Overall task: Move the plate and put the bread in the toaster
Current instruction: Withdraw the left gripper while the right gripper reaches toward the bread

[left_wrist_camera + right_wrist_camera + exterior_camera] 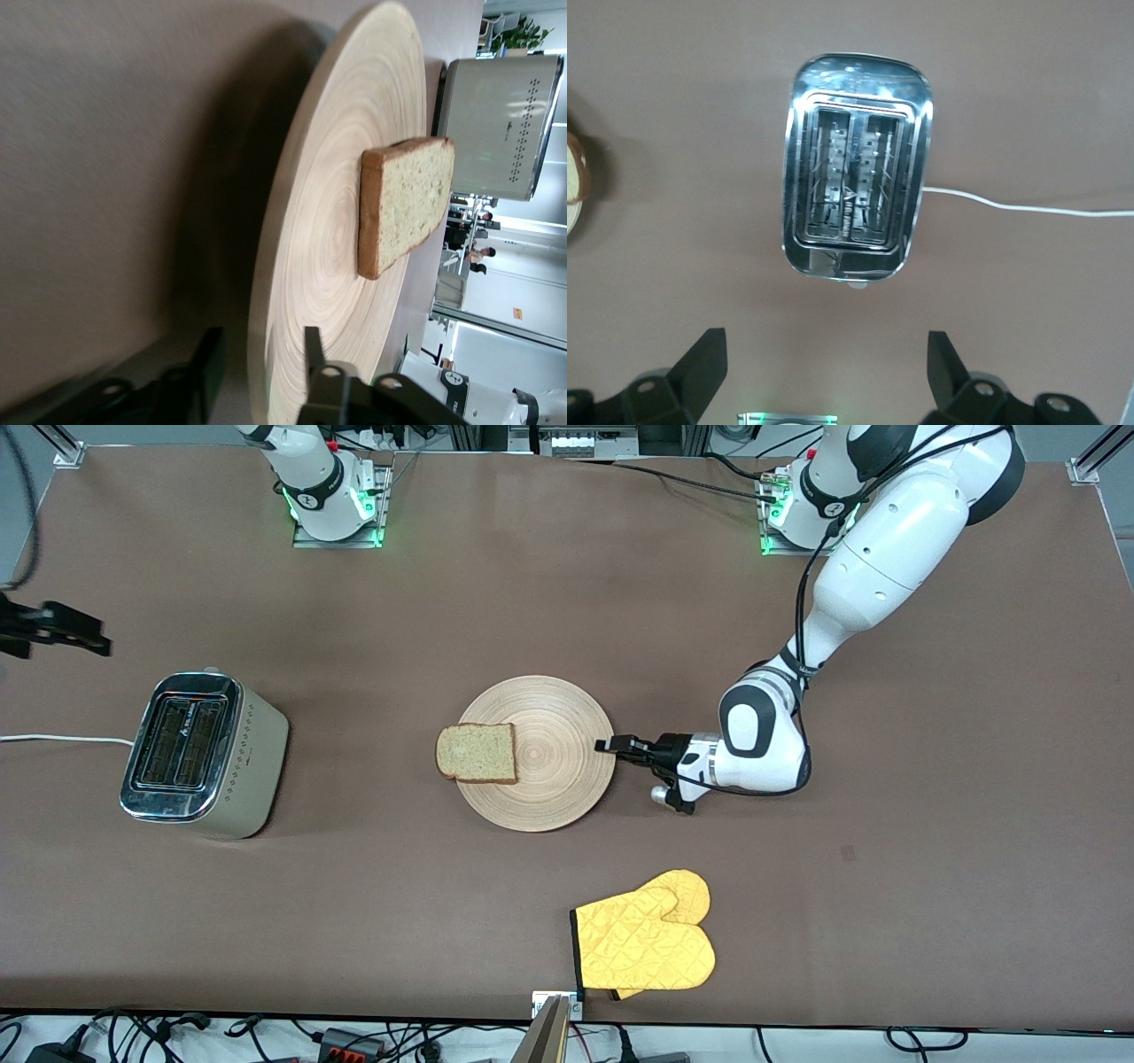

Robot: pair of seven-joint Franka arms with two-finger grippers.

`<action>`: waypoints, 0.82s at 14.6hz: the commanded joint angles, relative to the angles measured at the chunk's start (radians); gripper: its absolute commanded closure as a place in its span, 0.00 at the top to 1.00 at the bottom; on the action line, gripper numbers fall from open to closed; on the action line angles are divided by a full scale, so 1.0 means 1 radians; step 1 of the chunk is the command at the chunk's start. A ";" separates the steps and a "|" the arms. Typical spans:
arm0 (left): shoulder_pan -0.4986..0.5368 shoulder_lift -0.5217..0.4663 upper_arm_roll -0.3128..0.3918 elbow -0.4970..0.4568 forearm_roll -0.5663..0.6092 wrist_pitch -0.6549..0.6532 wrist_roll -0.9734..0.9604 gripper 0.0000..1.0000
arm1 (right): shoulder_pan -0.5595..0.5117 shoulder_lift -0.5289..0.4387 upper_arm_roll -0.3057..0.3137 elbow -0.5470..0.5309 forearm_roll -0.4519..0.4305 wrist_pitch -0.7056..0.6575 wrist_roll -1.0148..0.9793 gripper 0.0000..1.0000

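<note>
The light-wood plate (pixel 558 753) lies at the table's middle. The bread (pixel 477 752) lies flat on it, overhanging the rim toward the toaster (pixel 199 753), which stands at the right arm's end of the table. My left gripper (pixel 607 745) is low at the plate's rim on the side toward the left arm's end. In the left wrist view it (pixel 262 336) is open, one finger on each side of the plate's (pixel 328 239) rim, not closed on it; the bread (pixel 403 204) and toaster (pixel 496 124) also show. My right gripper (pixel 89 642) is open and empty above the table beside the toaster (pixel 855 208).
A yellow oven mitt (pixel 647 939) lies near the table's front edge, nearer the front camera than the plate. The toaster's white cord (pixel 53 739) runs off toward the table's edge at the right arm's end. Both toaster slots are empty.
</note>
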 commanded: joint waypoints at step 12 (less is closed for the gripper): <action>0.136 -0.346 0.099 0.222 1.164 -0.581 -0.103 1.00 | 0.005 0.116 -0.005 0.006 0.189 0.209 -0.044 1.00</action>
